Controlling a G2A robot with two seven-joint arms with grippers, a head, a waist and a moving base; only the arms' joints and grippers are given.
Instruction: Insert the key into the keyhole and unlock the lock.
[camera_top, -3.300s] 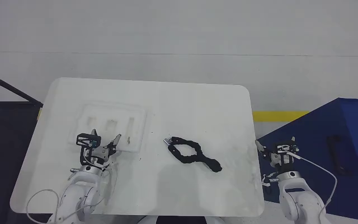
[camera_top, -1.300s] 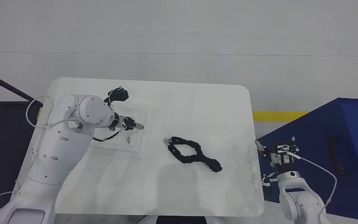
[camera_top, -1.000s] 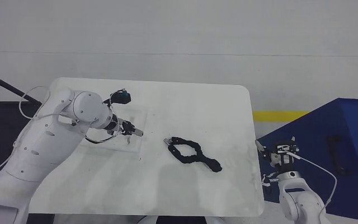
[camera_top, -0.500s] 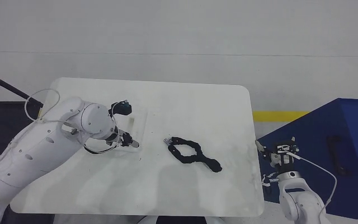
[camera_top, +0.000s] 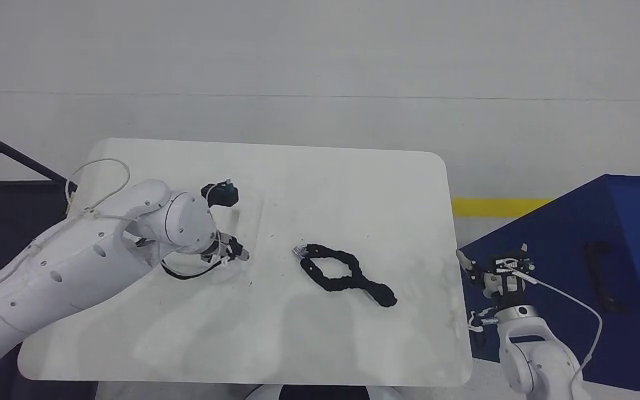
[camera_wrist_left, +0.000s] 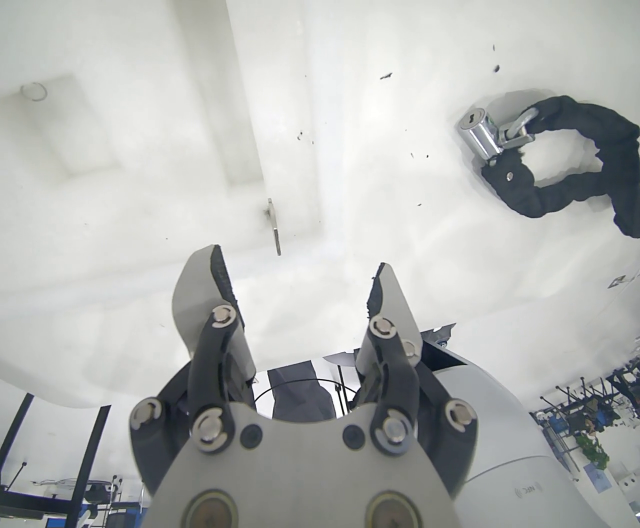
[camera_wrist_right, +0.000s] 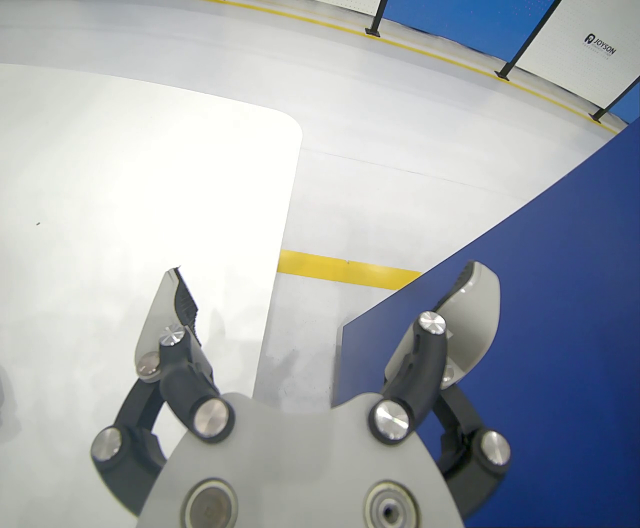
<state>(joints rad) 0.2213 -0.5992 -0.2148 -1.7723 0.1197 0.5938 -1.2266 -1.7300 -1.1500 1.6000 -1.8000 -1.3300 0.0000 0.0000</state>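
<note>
Found left gripper (camera_wrist_left: 297, 256) spread wide and empty, held well above the table (camera_top: 400, 190), just short of the key (camera_wrist_left: 272, 225). Noted key standing on edge in the border of a white tray (camera_wrist_left: 240, 125), thin side up. Located lock (camera_wrist_left: 479, 134) on a black chain (camera_wrist_left: 575, 165) near the table's middle, well apart from the key, with keyhole (camera_wrist_left: 470, 119) facing the left wrist view. Found right gripper (camera_wrist_right: 325, 285) likewise spread and empty, parked off the table's right edge near a blue panel (camera_wrist_right: 525, 250).

Risks, as judged:
- Pinching a key on its edge off the border is likely to skid it or tip it into a recess (camera_wrist_left: 70, 130).
- Grasping it askew is likely to leave the blade misaligned for the keyhole.
- Pushing on an unheld lock is likely to slide lock and chain away.

Advise bracing the lock with the right gripper.

Room: ample bare table between tray and lock for carrying the key across. Tray rim and recess walls crowding the fingers at the pick. Blue panel near the right gripper's outer finger, limiting any outward swing.
</note>
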